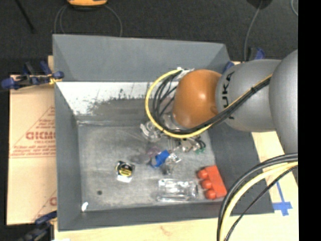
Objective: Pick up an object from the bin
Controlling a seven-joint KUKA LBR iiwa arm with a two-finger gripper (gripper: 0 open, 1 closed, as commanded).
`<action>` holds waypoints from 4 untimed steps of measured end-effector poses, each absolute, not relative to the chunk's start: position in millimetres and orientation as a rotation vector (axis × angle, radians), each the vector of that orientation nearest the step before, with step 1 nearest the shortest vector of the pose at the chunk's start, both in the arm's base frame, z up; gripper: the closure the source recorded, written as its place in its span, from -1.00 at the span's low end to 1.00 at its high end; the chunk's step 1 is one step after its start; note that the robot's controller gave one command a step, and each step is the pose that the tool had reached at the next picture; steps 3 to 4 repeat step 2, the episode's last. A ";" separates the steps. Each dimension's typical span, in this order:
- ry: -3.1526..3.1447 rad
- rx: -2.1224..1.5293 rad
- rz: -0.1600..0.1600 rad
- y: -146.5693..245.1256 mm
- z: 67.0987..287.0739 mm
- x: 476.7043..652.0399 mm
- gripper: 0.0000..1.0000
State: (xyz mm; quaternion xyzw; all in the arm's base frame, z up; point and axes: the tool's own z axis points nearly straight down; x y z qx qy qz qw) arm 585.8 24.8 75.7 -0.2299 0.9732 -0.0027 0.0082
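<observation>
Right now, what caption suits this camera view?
End effector above a small blue piece, mid-floor of the grey metal bin.

The bin [95,149] lies open across its left floor, with only a small black-and-yellow thing [124,169] there. Rightward, a blue piece [161,158], clear plastic [175,190] and an orange block [211,181] crowd together, and the arm [251,97] overhangs them.

We see the arm [261,94] reaching in from the right over the bin [65,149], with the gripper [161,147] above the middle of the floor. A small clip-like piece [161,158] lies just at the gripper's near side. Left of it, apart, sits a small boxy piece [124,169]. By the near wall lies a plastic packet [175,190], with a knobbed block [211,182] just beside it on the right. A tiny scrap [85,205] is in the near left corner.
</observation>
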 end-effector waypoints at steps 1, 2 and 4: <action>3.039 -0.710 -0.004 26.0 77.8 587.1 1.00; 3.043 -0.726 -0.006 14.1 207.9 593.5 1.00; 3.043 -0.726 -0.006 14.1 207.9 593.5 1.00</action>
